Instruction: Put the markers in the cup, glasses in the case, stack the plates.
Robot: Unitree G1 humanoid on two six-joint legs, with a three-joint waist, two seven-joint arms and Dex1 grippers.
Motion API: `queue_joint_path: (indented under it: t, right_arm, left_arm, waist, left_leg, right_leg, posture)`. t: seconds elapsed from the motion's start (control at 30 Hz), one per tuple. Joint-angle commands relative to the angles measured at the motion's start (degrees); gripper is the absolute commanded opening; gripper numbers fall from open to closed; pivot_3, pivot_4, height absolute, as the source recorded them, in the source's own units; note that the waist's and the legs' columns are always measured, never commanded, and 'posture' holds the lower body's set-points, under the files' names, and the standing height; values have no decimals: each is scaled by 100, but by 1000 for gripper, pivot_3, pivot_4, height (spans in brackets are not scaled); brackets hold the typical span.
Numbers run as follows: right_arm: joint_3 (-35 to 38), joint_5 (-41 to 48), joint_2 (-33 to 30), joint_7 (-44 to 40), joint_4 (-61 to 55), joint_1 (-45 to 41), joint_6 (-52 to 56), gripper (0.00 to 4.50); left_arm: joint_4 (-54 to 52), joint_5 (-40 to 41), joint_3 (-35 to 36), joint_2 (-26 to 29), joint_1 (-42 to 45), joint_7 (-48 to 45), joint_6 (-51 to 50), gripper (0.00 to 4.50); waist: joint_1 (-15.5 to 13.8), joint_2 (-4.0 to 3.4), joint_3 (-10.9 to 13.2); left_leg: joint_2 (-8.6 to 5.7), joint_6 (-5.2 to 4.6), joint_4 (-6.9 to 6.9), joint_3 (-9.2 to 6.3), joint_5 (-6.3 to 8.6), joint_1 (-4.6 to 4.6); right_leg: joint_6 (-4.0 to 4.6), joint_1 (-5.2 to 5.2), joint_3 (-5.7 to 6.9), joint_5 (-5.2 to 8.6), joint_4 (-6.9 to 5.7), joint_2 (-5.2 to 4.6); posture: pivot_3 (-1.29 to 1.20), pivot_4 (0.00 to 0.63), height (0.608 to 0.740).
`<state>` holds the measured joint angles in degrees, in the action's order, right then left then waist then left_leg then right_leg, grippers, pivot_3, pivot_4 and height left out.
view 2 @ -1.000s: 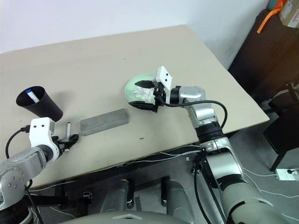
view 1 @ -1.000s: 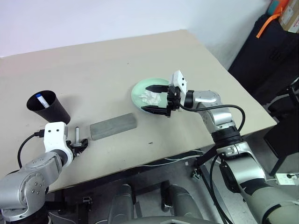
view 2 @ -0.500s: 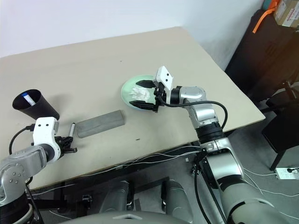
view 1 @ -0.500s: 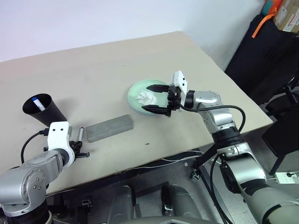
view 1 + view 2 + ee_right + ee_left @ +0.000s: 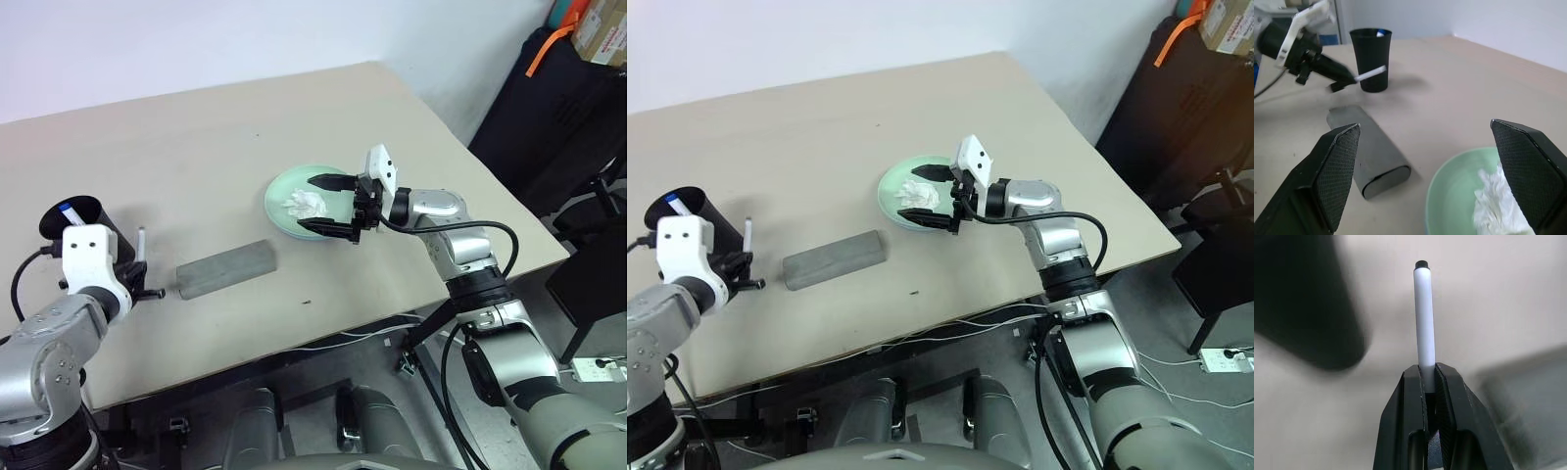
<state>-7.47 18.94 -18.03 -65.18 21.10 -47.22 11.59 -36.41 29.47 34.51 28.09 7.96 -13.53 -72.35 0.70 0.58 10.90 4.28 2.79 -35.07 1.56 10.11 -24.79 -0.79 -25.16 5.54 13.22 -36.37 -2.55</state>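
Over the beige desk (image 5: pixel 245 137), left gripper (image 5: pixel 1427 382) is pinching a marker (image 5: pixel 1423 318) beside the cup (image 5: pixel 1370 58); right gripper (image 5: pixel 323 206) is hovering spread wide.

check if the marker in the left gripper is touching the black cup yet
Apart. In the right wrist view the marker held by the left gripper sticks up in front of the cup, its tip short of the rim, not inside.

We see a matt beige table (image 5: pixel 245 127) with a smooth, laminate-like top. The cup (image 5: pixel 1370 58) is black plastic with a faint sheen. The marker (image 5: pixel 1424 318) has a smooth, satin white plastic barrel. The case (image 5: pixel 1369 156) looks grey, matt and finely textured. The plate (image 5: pixel 1454 196) is smooth mint plastic, holding crumpled white paper tissue (image 5: pixel 306 204). The right gripper's fingers (image 5: pixel 1337 166) show a rough, cross-hatched black surface.
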Motion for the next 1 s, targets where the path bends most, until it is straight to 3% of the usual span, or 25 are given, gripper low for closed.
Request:
queue_joint_path:
  t: [0.03,0.17,0.3,0.57,0.73,0.8,0.87,0.9,1.0]
  right_arm:
    - [202,263,45,-68,-316,-20,68,4500]
    - [286,467,126,-64,-445,-23,161,4500]
    - [364,805,248,-138,-541,-67,566,4500]
    - [430,1058,309,-321,-653,-36,654,4500]
    - [476,1051,314,-270,-663,-19,628,4500]
    - [490,1040,307,-233,-650,-20,675,4500]
    - [517,1031,317,-153,-621,-33,704,4500]
    - [533,1030,321,-99,-595,-47,734,4500]
    - [497,953,293,-118,-622,5,564,4500]
  left_arm:
    - [-205,216,321,149,-58,-518,906,10]
    - [-219,184,376,154,-134,-1034,2405,10]
    - [-45,221,615,37,49,-976,3355,10]
    - [211,43,492,214,-17,-759,4023,10]
    - [247,255,468,341,-51,-734,3906,10]
    - [276,317,504,406,-17,-685,3905,10]
    - [363,313,526,469,48,-594,3955,10]
    - [427,279,526,502,91,-556,4003,10]
    - [724,156,588,562,306,-347,4142,10]
  waist:
    - [-4,0,0]
    - [-12,1,1]
    - [-21,1,1]
    - [-8,-6,5]
    - [149,-67,42]
    - [173,-76,49]
    - [193,-80,55]
    - [167,-84,59]
    - [133,-83,67]
  left_leg:
    - [0,-4,-1,3,-3,-12]
    - [0,-5,-4,13,-3,-50]
    - [0,-5,-12,13,-3,-52]
    - [6,-5,-19,17,-3,-50]
    - [-220,-11,-6,-412,-8,-76]
    - [-430,-19,11,-728,-18,-70]
    - [-667,-28,24,-1043,-30,-46]
    - [-755,-28,36,-1155,-30,-22]
    - [-727,-27,93,-1078,-31,32]
  right_leg:
    - [0,-8,-1,-1,2,0]
    - [-10,-38,-6,-24,7,2]
    - [-19,-38,-6,-16,10,2]
    - [-20,-33,-4,-25,11,3]
    - [-105,128,310,42,15,-134]
    - [-130,165,398,103,-28,-195]
    - [-166,167,369,199,-142,-227]
    - [-162,155,292,240,-187,-219]
    - [-146,162,255,246,-182,-228]
  posture:
    - [0,150,735]
    - [0,150,735]
    - [0,150,735]
    - [0,150,736]
    - [0,150,736]
    - [0,150,736]
    - [0,150,736]
    - [0,150,736]
    - [0,150,736]
